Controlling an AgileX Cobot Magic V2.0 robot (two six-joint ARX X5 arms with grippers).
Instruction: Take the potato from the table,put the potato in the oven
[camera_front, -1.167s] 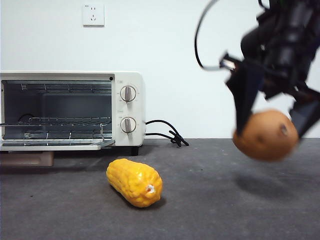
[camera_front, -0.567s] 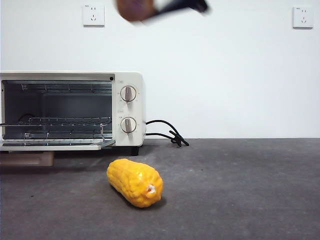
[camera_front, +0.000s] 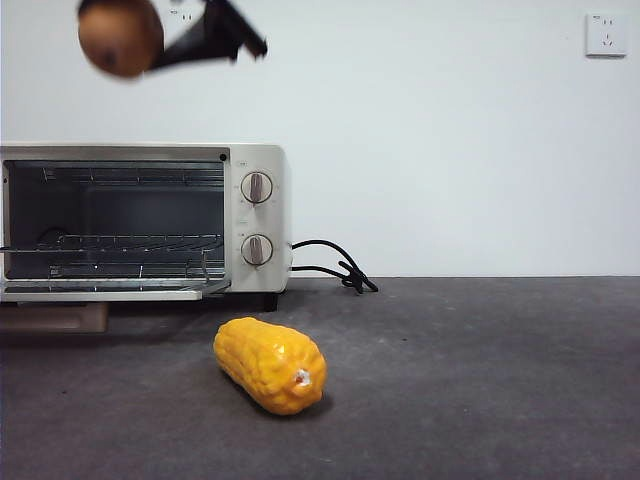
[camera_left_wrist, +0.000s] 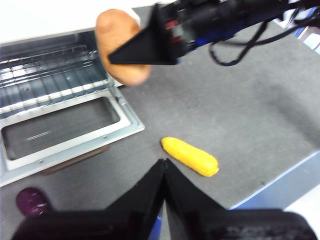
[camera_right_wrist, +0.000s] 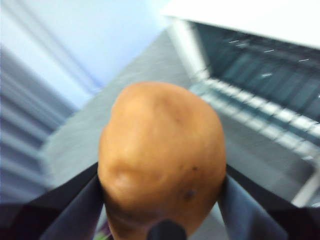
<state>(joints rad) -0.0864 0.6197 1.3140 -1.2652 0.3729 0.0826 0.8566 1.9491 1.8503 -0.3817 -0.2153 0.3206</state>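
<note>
Now, in the front view, the smooth orange-brown oval potato (camera_front: 121, 36) hangs high above the cream-white toaster oven (camera_front: 145, 222), whose door lies open. In the left wrist view, the left pincer (camera_left_wrist: 164, 165) is pressed together, empty, over the grey desk (camera_left_wrist: 250, 110). In the right wrist view, the right pincer (camera_right_wrist: 161, 190) clamps the potato; the oven mouth lies below, ahead.

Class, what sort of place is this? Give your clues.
Probably a robot lab's mock kitchen bench: a toaster oven on a grey table, a corn cob, and an end effector carrying a potato.
</note>
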